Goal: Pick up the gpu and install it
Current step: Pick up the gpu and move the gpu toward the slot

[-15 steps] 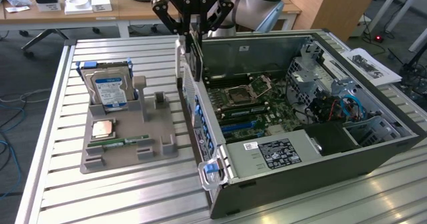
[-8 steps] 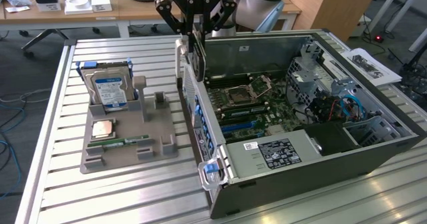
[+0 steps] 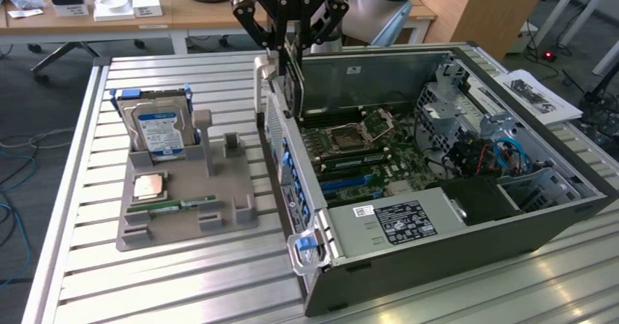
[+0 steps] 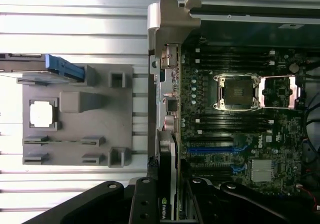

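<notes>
My gripper (image 3: 290, 47) hangs over the rear wall of the open computer case (image 3: 406, 255), opening around the gpu (image 3: 291, 85). The gpu is a thin dark card held on edge, its silver end bracket (image 3: 260, 77) toward the exterior view's left. Its lower edge is level with the case's rim, above the motherboard (image 3: 367, 154). In the wrist view the gpu (image 4: 167, 181) sits between my two black fingers (image 4: 144, 204) beside the case's rear wall, with the blue expansion slots (image 4: 210, 149) a little way off on the motherboard (image 4: 240, 129).
A grey parts holder (image 3: 184, 208) stands on the slatted metal table (image 3: 145, 295) at the exterior view's left of the case. It carries a hard drive with a blue label (image 3: 159, 130), a processor (image 3: 147, 186) and a green memory stick (image 3: 184, 204). Cables and a drive cage (image 3: 483, 139) fill the case's far side.
</notes>
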Robot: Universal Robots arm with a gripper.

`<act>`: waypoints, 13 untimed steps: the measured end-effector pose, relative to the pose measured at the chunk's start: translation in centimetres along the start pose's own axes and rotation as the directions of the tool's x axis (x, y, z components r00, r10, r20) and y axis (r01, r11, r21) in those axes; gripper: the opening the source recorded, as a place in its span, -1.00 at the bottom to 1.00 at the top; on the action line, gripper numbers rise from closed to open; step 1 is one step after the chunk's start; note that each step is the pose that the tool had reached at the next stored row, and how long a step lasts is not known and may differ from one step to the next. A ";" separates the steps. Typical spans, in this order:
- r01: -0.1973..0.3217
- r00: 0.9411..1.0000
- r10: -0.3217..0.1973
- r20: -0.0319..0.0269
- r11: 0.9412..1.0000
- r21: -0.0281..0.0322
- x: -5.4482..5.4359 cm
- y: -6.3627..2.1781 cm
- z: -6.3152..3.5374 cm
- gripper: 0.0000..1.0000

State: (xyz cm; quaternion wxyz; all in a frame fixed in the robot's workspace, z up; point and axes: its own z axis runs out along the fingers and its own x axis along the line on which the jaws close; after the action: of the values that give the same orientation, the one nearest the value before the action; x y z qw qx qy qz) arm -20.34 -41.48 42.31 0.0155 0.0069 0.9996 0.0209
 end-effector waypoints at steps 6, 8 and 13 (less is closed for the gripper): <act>0.000 1.000 0.000 0.000 1.000 0.000 -0.6 0.02 0.02 -0.47; 0.000 1.000 0.000 0.000 1.000 0.000 -0.8 0.03 0.03 -0.47; 0.000 1.000 0.000 0.000 1.000 0.000 -1.6 0.06 0.05 -0.47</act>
State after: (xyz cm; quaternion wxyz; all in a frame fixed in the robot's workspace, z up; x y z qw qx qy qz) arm -18.71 -41.45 42.31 0.0155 0.0070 0.9996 0.0208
